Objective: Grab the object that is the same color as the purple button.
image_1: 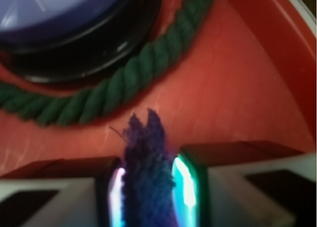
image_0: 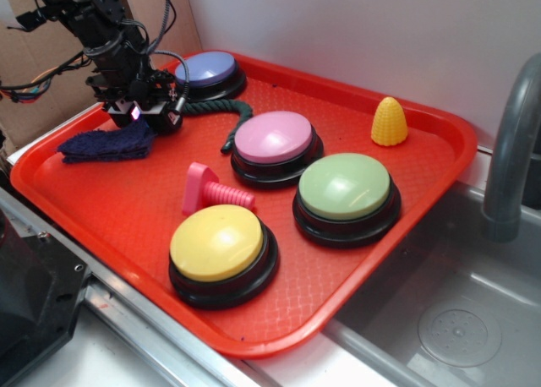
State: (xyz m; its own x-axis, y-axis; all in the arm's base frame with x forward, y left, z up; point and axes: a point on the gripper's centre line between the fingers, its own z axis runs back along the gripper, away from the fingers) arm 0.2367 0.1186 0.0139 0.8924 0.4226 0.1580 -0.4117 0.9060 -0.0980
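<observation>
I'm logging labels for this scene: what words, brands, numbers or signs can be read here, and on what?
None: no readable text in either view.
The purple button, the other three buttons and the red tray bear no print.
The cloth, pinched in the pincer, carries no tag.

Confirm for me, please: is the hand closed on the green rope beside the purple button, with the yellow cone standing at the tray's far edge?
Not quite. The hand is closed on the purple rag, not the green rope. The wrist view shows the rag pinched between the fingers, with the rope lying free, curved around the purple button. The rest holds: the yellow cone stands near the tray's far edge.
</observation>
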